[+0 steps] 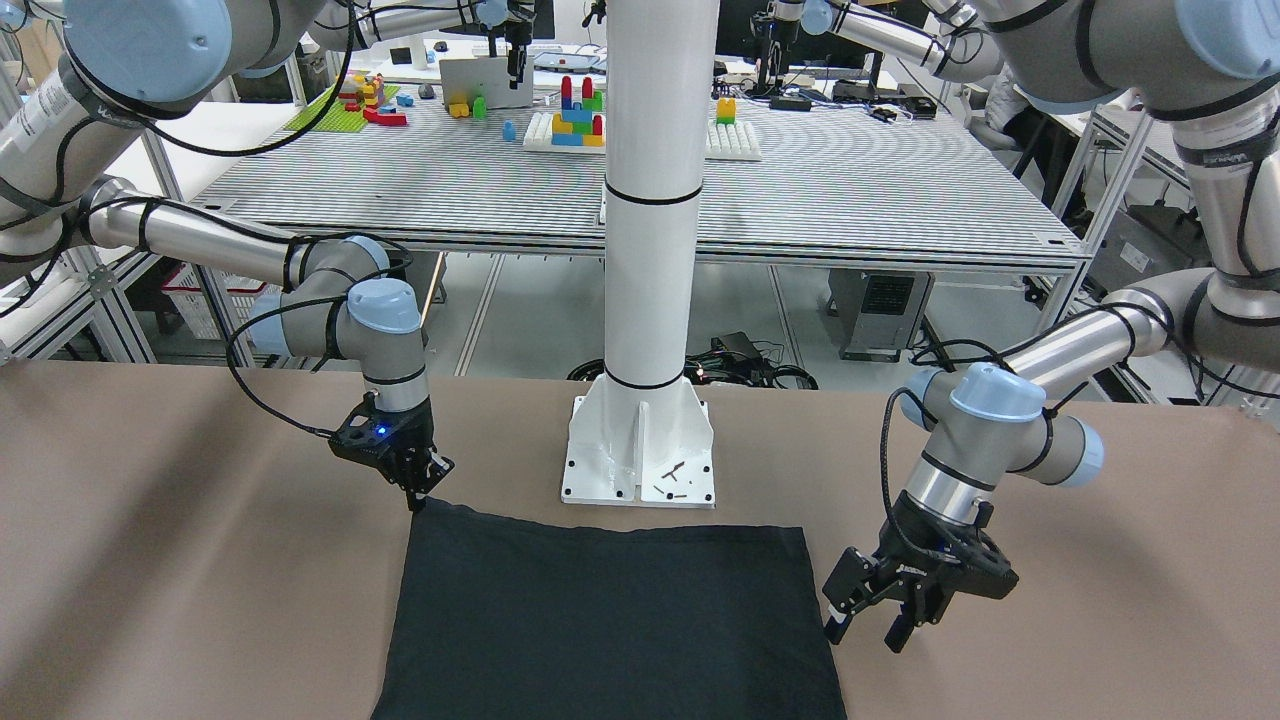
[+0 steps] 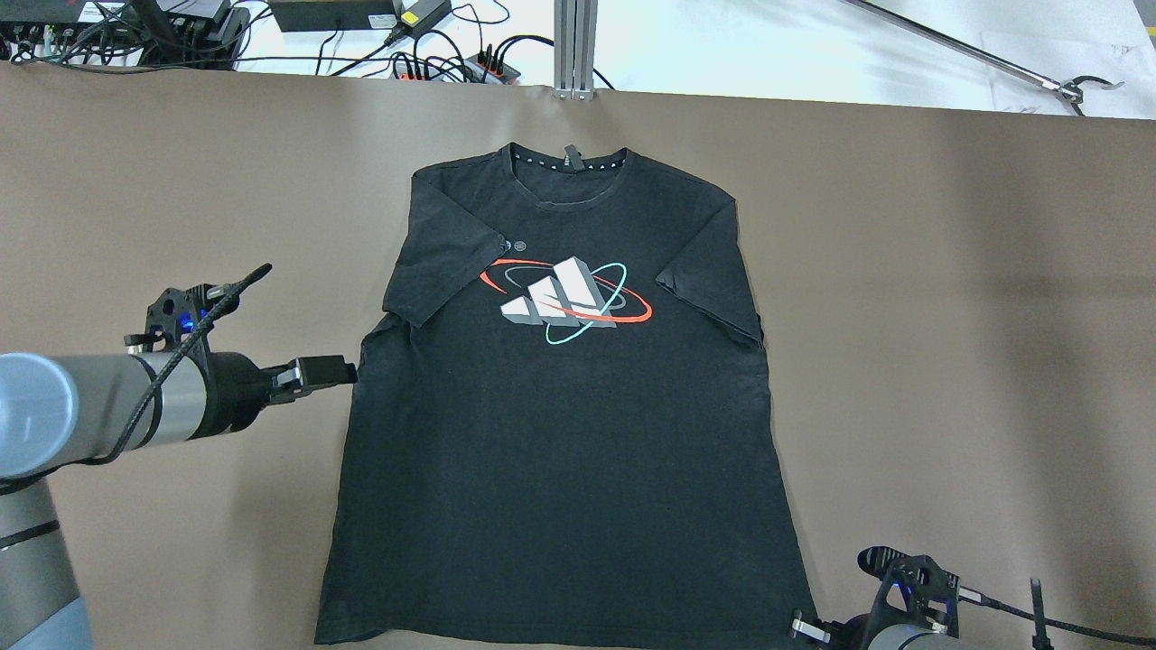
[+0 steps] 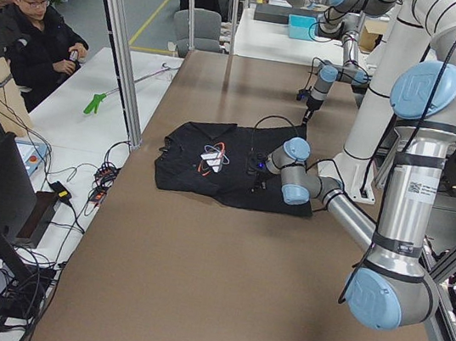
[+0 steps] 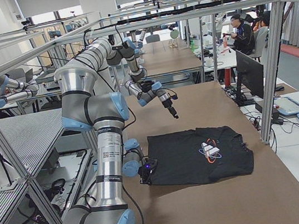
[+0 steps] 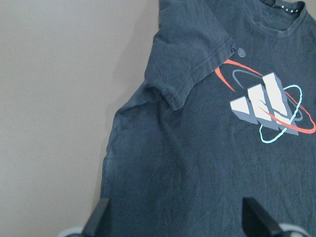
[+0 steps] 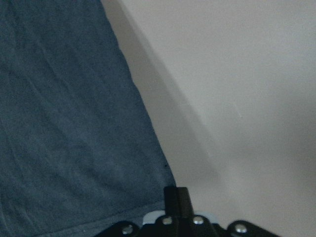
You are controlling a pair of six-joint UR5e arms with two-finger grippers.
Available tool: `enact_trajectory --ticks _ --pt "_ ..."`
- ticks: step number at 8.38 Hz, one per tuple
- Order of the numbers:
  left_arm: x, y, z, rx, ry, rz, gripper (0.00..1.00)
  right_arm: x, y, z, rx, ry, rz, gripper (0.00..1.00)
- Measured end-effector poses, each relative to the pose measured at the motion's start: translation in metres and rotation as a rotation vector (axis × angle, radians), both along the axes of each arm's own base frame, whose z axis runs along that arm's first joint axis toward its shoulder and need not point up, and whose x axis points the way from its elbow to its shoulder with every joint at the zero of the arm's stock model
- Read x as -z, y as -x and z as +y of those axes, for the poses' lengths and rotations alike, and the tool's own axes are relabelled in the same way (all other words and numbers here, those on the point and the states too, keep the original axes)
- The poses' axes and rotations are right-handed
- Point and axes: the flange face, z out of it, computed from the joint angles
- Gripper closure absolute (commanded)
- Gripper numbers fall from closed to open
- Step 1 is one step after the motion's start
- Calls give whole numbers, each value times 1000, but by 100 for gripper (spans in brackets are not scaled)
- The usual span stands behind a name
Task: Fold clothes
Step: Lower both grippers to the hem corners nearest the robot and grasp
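Observation:
The clothes are one black T-shirt [image 2: 560, 451] with a white, red and teal chest print, lying flat and face up on the brown table, collar away from me. It also shows in the front view [image 1: 600, 620]. My left gripper [image 2: 348, 370] is open at the shirt's left side edge, below the sleeve. In the left wrist view its fingertips [image 5: 101, 217] stand wide apart over the fabric [image 5: 197, 173]. My right gripper [image 1: 420, 495] is shut on the hem corner. In the right wrist view its finger [image 6: 177, 197] sits at that corner [image 6: 64, 123].
The white pillar's base plate [image 1: 640, 450] stands on the table just behind the hem, with loose screws on it. Cables and power strips [image 2: 433, 54] lie beyond the far edge. An operator [image 3: 33, 38] sits off the table's far side.

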Motion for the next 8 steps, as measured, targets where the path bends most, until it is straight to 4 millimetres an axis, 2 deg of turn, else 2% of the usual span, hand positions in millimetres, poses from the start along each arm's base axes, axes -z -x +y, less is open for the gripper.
enact_trajectory --ticks 2,3,6,7,8 --pt "-7 -1 50 -34 99 34 7 0 -3 8 15 18 0 100" --pt "-11 -8 70 -43 123 34 7 0 -2 11 16 19 1 100" --pt "-18 -37 118 -93 149 24 8 -1 2 12 16 15 2 100" --pt "-18 -44 129 -112 149 22 17 0 1 12 15 16 -1 100" --pt "-22 -48 138 -128 152 13 21 2 1 12 15 17 -4 100"
